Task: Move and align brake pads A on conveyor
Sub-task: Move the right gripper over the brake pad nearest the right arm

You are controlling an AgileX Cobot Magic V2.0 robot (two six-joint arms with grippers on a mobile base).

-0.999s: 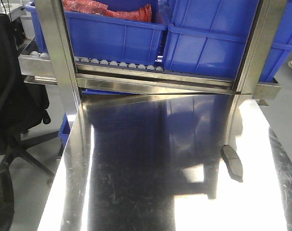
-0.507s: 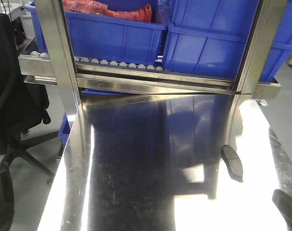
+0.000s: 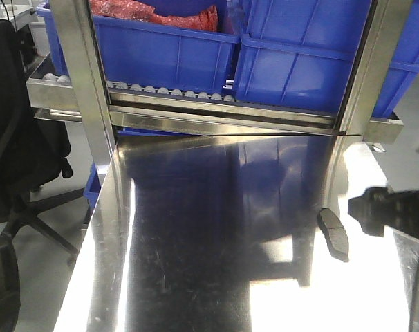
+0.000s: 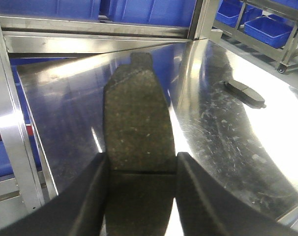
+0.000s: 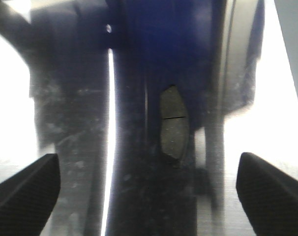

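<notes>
Now the left gripper (image 4: pixel 141 172) is clamped on one brake pad (image 4: pixel 138 118), which juts forward from between its fingers. The right gripper (image 5: pixel 149 194) hangs wide open and empty over the steel table (image 5: pixel 70 123), with a second pad (image 5: pixel 173 123) lying just ahead of it.

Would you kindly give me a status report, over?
Left gripper shut on brake pad. Right gripper open, second pad ahead on steel table. Nothing in the way.

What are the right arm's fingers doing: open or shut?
Open. The fingers of the right gripper stand wide apart, with nothing between them; the brake pad lies flat on the steel table ahead, untouched.
</notes>
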